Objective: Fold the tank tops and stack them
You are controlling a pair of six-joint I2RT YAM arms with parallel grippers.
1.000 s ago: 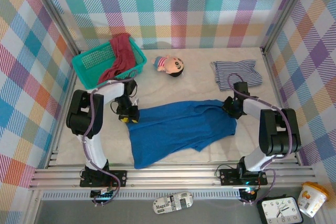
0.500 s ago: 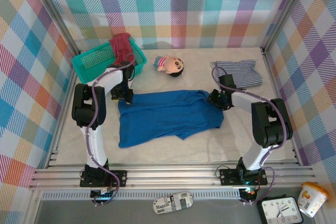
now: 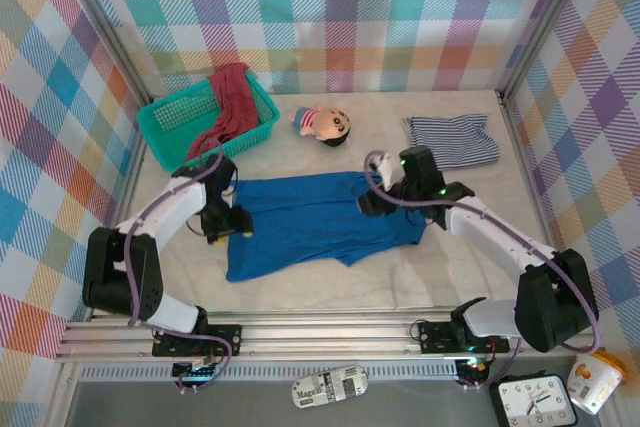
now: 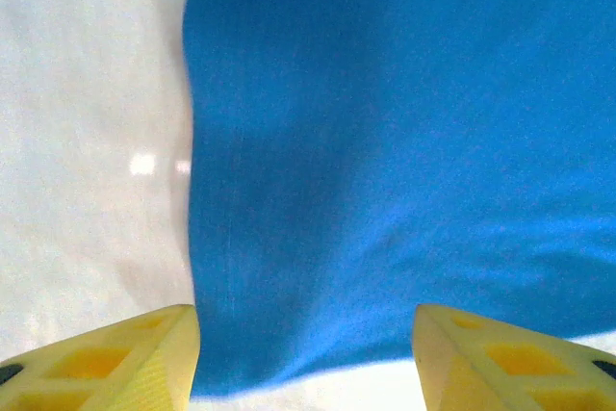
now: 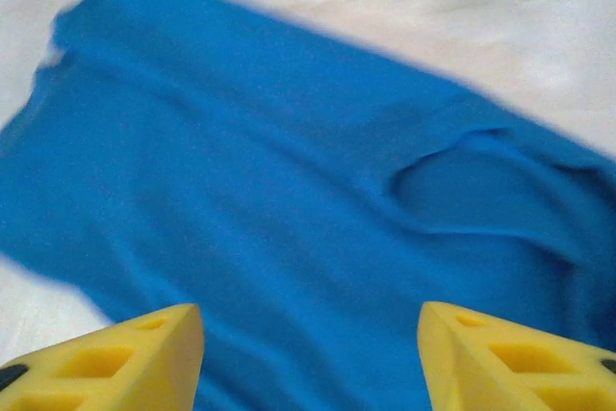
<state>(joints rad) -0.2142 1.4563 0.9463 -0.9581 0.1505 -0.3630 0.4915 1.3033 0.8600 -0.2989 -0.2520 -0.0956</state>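
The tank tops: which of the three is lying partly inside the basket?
The dark red tank top, draped across the teal basket; the bright blue one and the striped one lie on the table.

Bare table (image 3: 400, 287) ran along the near edge and up the right edge, leaving room to pass beside the flat blue tank top (image 3: 320, 222) at the middle. Along the far edge, a teal basket (image 3: 162, 150) draped with a red top (image 3: 235, 97) filled the far left corner, a doll (image 3: 325, 125) lay midway, and a striped top (image 3: 455, 139) lay toward the far right, gaps between them.
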